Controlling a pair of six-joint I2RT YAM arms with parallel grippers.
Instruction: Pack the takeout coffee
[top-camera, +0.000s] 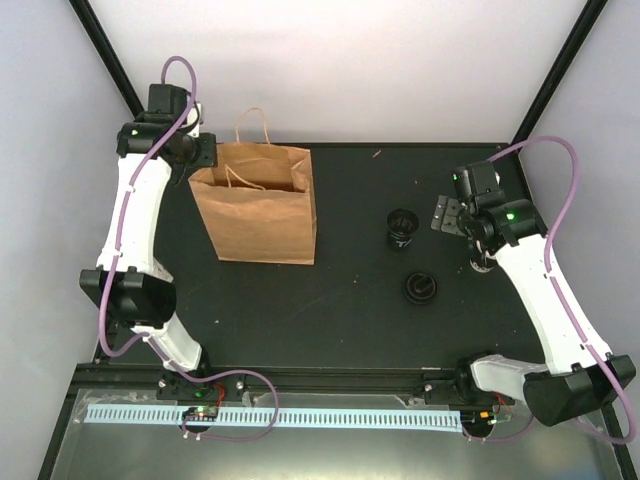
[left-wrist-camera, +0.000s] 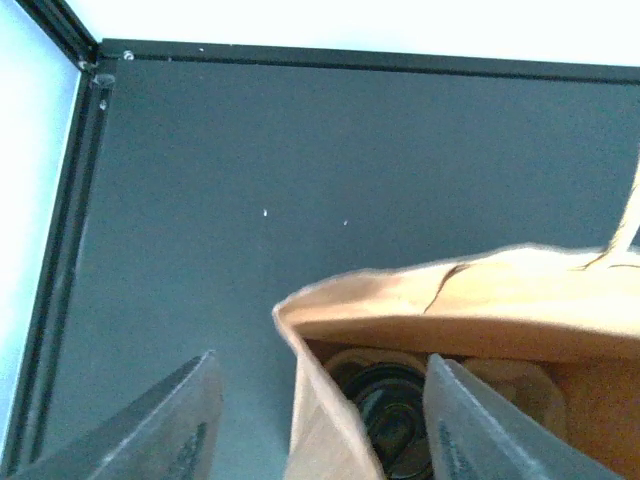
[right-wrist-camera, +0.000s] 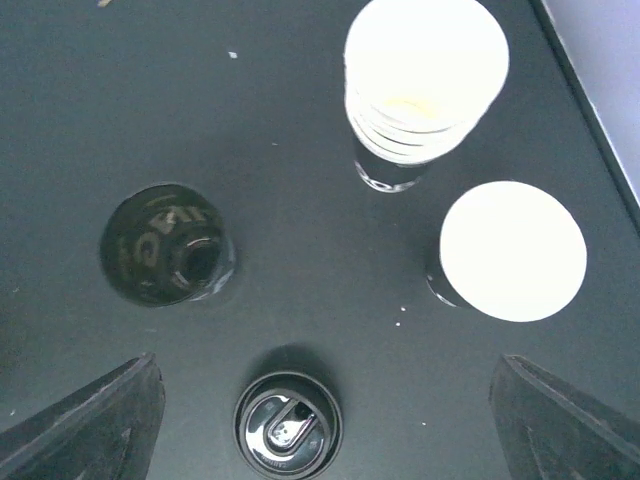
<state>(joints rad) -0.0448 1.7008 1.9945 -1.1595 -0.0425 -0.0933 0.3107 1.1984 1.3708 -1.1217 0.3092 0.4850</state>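
Note:
The takeout coffee (right-wrist-camera: 513, 250), a small black cup with a cream-white inside, stands upright on the table in the right wrist view, right of centre. My right gripper (right-wrist-camera: 325, 400) hangs open above the table, with nothing between its fingers; the cup lies ahead of its right finger. A brown paper bag (top-camera: 255, 205) stands open at the back left. My left gripper (left-wrist-camera: 320, 400) is open and straddles the bag's left side wall (left-wrist-camera: 325, 420), one finger outside and one inside. A dark lidded round thing (left-wrist-camera: 390, 420) rests inside the bag.
A nested stack of cups (right-wrist-camera: 425, 95) stands just beyond the takeout coffee. A black cup with a dark inside (right-wrist-camera: 165, 255) stands to the left, also seen from above (top-camera: 401, 225). A black can stands on the table below my right gripper.

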